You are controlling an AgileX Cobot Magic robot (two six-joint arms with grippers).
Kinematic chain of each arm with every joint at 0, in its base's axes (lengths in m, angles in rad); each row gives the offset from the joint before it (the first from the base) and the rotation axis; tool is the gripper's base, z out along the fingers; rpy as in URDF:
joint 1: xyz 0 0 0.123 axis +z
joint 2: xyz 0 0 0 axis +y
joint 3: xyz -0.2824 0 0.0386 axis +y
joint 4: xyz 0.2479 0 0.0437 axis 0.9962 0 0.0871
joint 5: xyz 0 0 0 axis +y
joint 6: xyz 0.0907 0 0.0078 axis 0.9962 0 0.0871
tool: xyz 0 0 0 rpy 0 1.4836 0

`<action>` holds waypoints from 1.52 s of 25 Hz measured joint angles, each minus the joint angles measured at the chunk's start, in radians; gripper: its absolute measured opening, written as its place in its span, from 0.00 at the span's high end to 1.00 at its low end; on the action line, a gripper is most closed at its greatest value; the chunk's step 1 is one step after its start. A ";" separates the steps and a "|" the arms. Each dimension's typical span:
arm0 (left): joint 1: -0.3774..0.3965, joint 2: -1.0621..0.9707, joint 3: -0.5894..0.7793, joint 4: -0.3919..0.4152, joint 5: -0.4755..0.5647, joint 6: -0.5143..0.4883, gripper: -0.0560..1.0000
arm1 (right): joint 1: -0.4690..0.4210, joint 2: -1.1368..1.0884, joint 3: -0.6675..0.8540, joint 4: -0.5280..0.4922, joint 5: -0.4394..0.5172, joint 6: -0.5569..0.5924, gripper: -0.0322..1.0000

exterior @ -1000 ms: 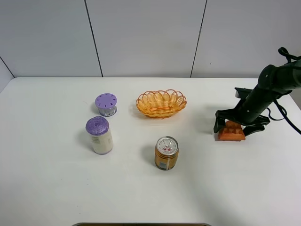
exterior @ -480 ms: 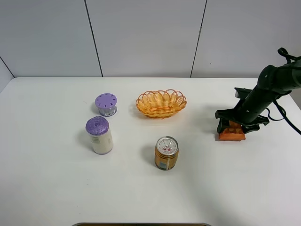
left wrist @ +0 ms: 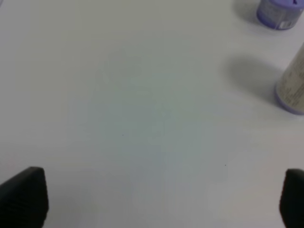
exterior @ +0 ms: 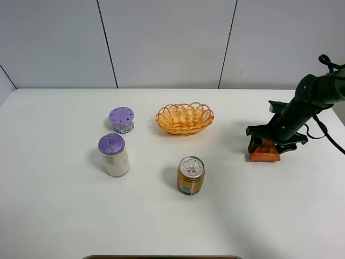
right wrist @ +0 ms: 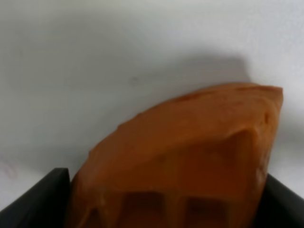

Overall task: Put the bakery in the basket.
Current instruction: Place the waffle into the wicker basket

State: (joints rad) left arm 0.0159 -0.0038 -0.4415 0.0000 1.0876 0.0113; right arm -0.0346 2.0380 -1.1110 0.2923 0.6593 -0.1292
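Observation:
The bakery (exterior: 264,154) is an orange-brown waffle wedge lying on the white table at the right; it fills the right wrist view (right wrist: 180,152). My right gripper (exterior: 268,142) is down over it, with a black finger pressed against each side of it (right wrist: 47,197). The wicker basket (exterior: 185,118) sits at the middle back of the table, well to the left of the waffle and empty. My left gripper (left wrist: 156,199) is open over bare table, and its arm does not show in the exterior high view.
An orange-labelled drink can (exterior: 191,175) stands in front of the basket. A purple-lidded white jar (exterior: 114,155) and a small purple container (exterior: 122,119) stand at the left; both show in the left wrist view, the jar (left wrist: 292,85) and the container (left wrist: 280,9).
My right gripper's fingers have closed in from a wide spread onto the sides of the waffle. The waffle has stayed on the table. Nothing else has moved.

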 joint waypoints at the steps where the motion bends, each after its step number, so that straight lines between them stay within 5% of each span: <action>1: 0.000 0.000 0.000 0.000 0.000 0.000 0.01 | 0.000 0.000 0.000 0.002 0.004 0.000 0.30; 13: 0.000 0.000 0.000 0.000 0.000 0.000 0.01 | 0.000 -0.018 0.002 0.021 0.047 0.000 0.31; 29: 0.000 0.000 0.000 0.000 0.000 0.000 0.01 | 0.004 -0.329 -0.053 0.025 0.183 0.000 0.31; 38: 0.000 0.000 0.000 0.000 0.000 0.000 0.01 | 0.166 -0.328 -0.213 0.026 0.211 0.070 0.31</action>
State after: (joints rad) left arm 0.0159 -0.0038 -0.4415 0.0000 1.0876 0.0113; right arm 0.1317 1.7103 -1.3235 0.3180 0.8708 -0.0594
